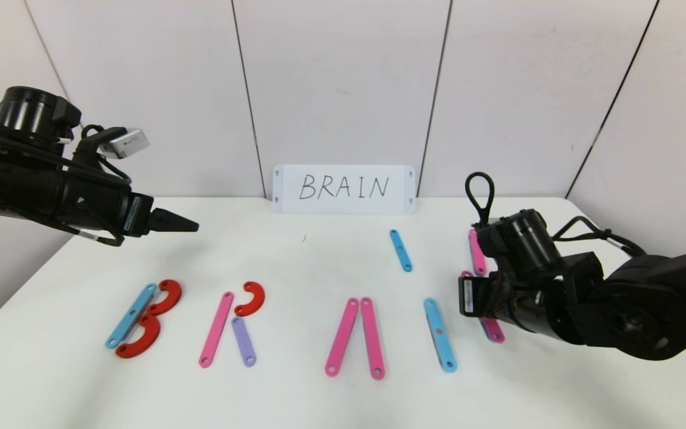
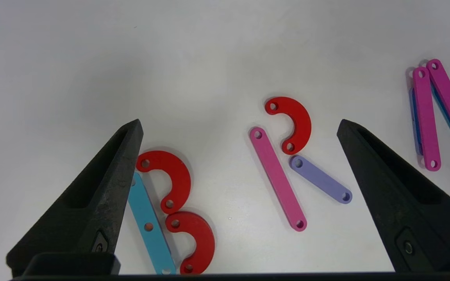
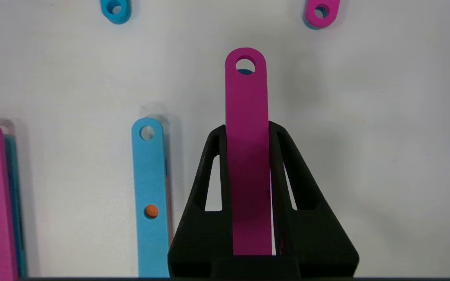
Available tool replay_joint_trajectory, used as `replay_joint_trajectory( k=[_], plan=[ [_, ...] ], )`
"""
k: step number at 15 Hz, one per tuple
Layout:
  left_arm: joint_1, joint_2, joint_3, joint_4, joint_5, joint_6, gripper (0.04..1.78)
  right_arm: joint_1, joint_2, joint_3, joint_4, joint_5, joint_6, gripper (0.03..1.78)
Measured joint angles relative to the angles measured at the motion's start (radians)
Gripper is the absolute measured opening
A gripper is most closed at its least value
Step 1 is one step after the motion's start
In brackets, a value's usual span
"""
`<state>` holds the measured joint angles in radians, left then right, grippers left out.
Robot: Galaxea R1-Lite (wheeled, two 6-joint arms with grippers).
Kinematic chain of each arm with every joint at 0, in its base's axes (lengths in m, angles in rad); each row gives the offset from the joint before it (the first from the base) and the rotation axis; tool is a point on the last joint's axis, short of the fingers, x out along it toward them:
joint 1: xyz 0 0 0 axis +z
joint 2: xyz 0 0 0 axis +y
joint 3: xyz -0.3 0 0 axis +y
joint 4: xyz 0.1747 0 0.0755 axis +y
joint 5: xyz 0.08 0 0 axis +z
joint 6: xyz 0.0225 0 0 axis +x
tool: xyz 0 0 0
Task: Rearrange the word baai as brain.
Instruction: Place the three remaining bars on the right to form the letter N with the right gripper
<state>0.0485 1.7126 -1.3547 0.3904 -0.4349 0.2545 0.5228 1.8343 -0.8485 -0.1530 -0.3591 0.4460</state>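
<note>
White tabletop [image 1: 295,250]: 3 red curves, 5 pink strips, 3 blue, 1 purple. Right claw [image 3: 247,128] pinching pink strip [image 3: 245,117]; left claw [image 2: 240,128] spread, raised above B & R.

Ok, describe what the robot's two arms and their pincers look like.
Both arms are matte black with chunky cylindrical joints. The left pincer has long, tapered, pointed black fingers with hollowed inner faces; a small silver-grey box sits on its wrist. The right pincer has black fingers with triangular cut-outs. Black cables loop above the right arm's wrist, and white labels mark both wrists.
</note>
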Motion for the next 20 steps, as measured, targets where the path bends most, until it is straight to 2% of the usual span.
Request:
replay_joint_trajectory(
  k=[7,11,14,20],
  plan=[
    [0.000,0.004,0.000,0.000,0.000,0.000,1.74,-0.027,0.008,0.063,-0.063,0.031,-0.022,0.30],
    [0.000,0.010,0.000,0.000,0.000,0.000,1.74,-0.041,0.023,0.069,-0.068,0.053,-0.048,0.30],
    [0.000,0.014,0.000,0.000,0.000,0.018,1.74,-0.053,0.045,0.075,-0.118,0.054,-0.060,0.30],
    [0.000,0.021,0.000,0.000,0.000,0.019,1.74,-0.064,0.073,0.079,-0.126,0.054,-0.064,0.30]
  ],
)
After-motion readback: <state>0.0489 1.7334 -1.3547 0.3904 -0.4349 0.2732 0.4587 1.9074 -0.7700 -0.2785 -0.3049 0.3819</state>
